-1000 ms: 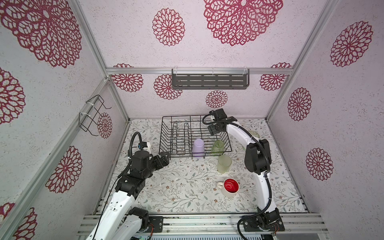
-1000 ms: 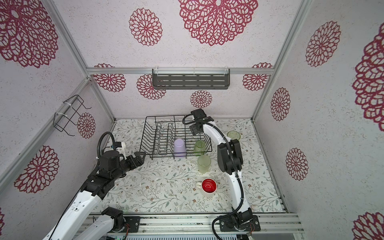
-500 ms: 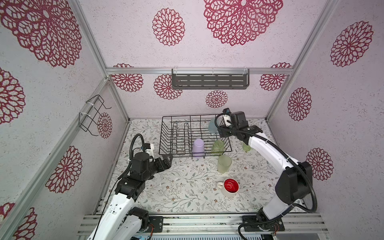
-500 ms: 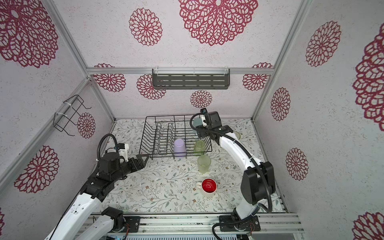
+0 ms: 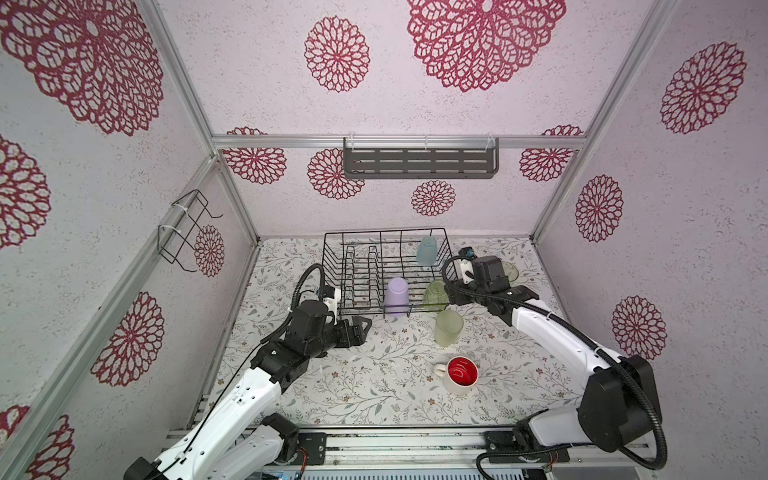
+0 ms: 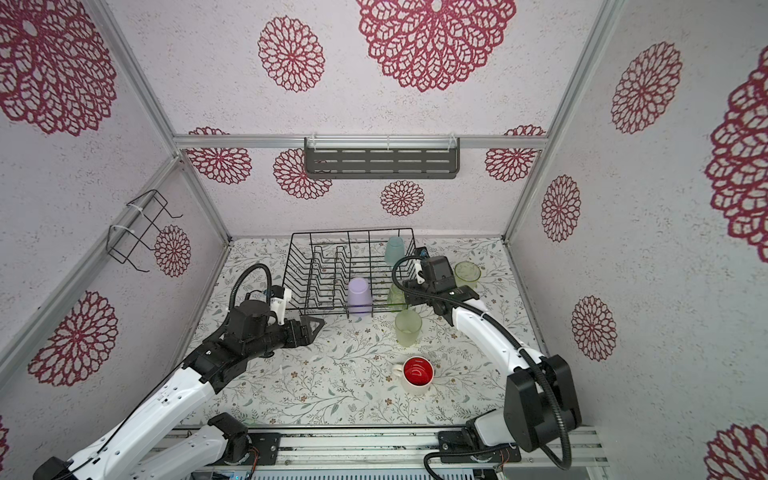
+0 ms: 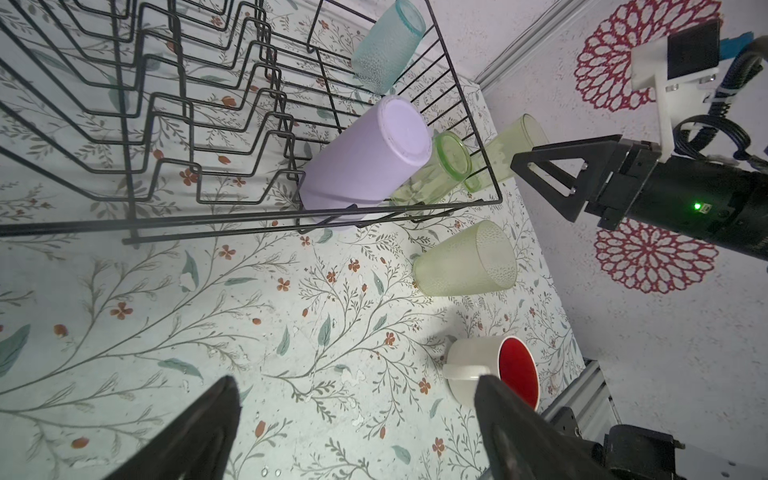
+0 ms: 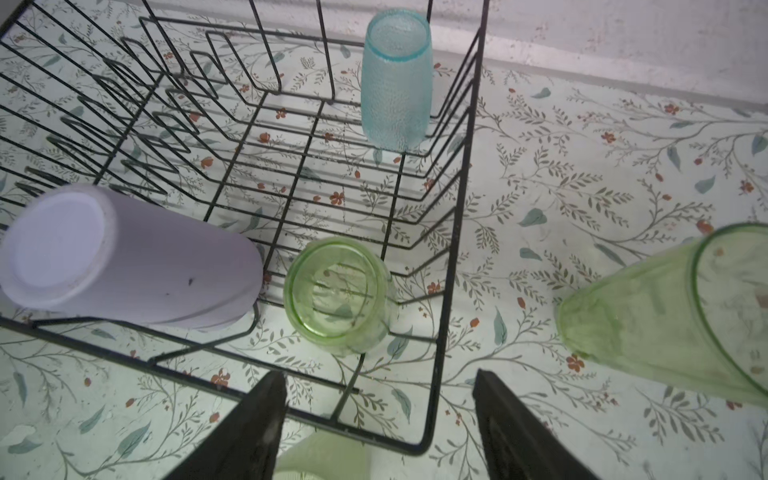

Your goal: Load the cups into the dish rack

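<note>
Reference for all positions: large rectangular black wire dish rack (image 5: 361, 270) with upright plate dividers, at the back of the flower-patterned table (image 5: 374, 386). "Near" means the rack side facing my arm bases.

Inside the rack:
- Light-blue translucent dimpled cup (image 5: 427, 251) stands on end in the far right corner.
- Lilac opaque tumbler (image 5: 396, 296) sits base up against the near rail, just right of the dividers.
- Clear-green glass (image 5: 435, 294) sits base up in the near right corner, beside the lilac tumbler.

Outside the rack:
- Second clear-green glass (image 6: 467, 272) stands mouth up on the table, near the rack's right wall.
- Frosted pale-green tumbler (image 5: 448, 328) stands on the table just in front of the near right corner.
- Cream mug with red interior (image 5: 461, 376) stands mouth up farther out from that corner, well apart from the rack.

My left tool (image 7: 356, 379): fingers spread wide with nothing between them. It is over the table, just in front of the near rail toward the rack's left corner.

My right tool (image 8: 379, 376): fingers spread, nothing pinched. It is above the rack's near right corner, and the frosted tumbler shows below the gap.
</note>
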Action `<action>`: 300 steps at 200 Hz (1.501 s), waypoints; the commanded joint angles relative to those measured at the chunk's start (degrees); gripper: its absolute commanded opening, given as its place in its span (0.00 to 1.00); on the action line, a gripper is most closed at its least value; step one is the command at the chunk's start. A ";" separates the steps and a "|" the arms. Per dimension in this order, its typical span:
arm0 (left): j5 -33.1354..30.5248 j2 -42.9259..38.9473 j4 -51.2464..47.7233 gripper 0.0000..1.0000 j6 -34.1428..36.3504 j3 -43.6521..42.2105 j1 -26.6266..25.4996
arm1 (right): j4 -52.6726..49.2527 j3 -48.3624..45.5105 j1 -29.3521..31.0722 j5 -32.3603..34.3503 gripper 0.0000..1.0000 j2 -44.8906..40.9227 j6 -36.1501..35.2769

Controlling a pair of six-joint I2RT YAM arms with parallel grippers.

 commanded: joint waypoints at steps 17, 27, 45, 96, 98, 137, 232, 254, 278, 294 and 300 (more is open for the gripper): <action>-1.48 1.15 5.31 0.93 0.76 1.20 -0.27 | -8.54 -2.11 -0.26 -2.52 0.69 -4.46 3.66; -1.44 1.83 5.35 0.92 0.76 1.80 -0.27 | -9.72 -3.16 -0.26 -1.97 0.69 -4.95 3.83; -1.29 2.95 5.12 0.93 0.69 2.90 -0.27 | -9.62 -5.20 -0.09 -3.19 0.65 -5.71 5.11; -2.55 4.52 4.16 0.93 1.42 4.55 -0.26 | -9.57 -6.93 1.71 -6.77 0.49 -2.95 4.75; -2.60 4.56 4.19 0.93 1.46 4.50 -0.26 | -9.59 -6.84 1.79 -7.07 0.48 -2.77 4.55; -2.90 4.77 2.32 0.93 1.60 4.54 -0.26 | -9.42 -5.03 6.31 -9.28 0.32 -0.37 1.99; -4.20 -2.30 -5.00 0.93 -2.49 -1.55 -0.30 | -4.21 0.46 15.95 -22.61 0.22 9.01 7.65; -3.63 -1.89 -4.87 0.93 -2.03 -2.35 -0.26 | -5.20 2.36 19.25 -19.66 0.31 9.90 6.81; -1.87 0.57 -6.79 0.93 -1.26 -0.77 -0.28 | -4.18 2.69 20.04 -22.60 0.37 10.03 8.18; 1.09 2.73 -5.86 0.93 -1.16 -0.50 -0.47 | -3.09 1.88 19.85 -24.92 0.43 8.50 8.03; 2.27 3.65 -5.27 0.92 -1.16 -0.37 -0.46 | -2.44 1.28 19.51 -26.27 0.46 7.67 7.62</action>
